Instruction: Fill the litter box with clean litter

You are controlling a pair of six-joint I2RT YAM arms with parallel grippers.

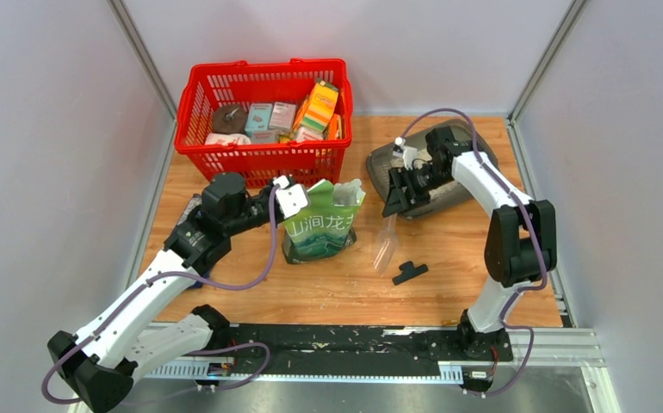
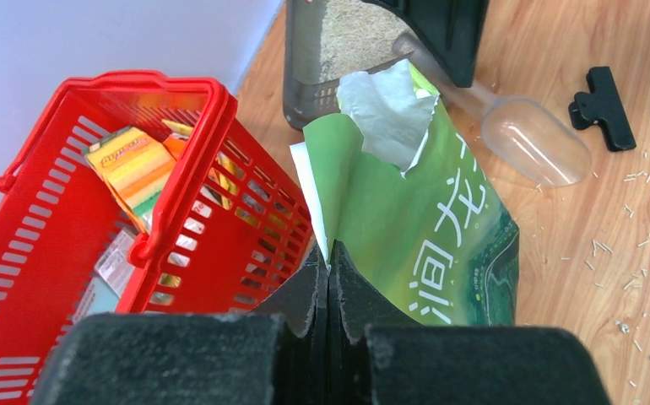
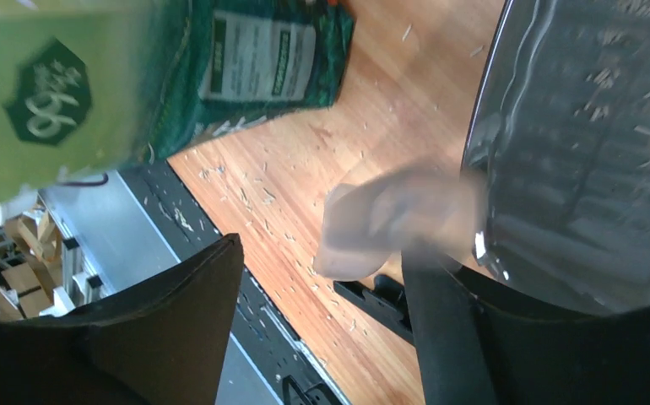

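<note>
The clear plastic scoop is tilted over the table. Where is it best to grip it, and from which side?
Grip the clear scoop by its narrow handle, the end pointing toward the litter box. It is tilted, handle up, so come down from above with the jaws across the handle; the wide bowl looks too broad to pinch.

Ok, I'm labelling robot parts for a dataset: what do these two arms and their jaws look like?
Both the left arm and right arm have white link shells with black joint housings and black bases. A purple cable loops along each. The jaws are matte black and blocky; no markings show.
</note>
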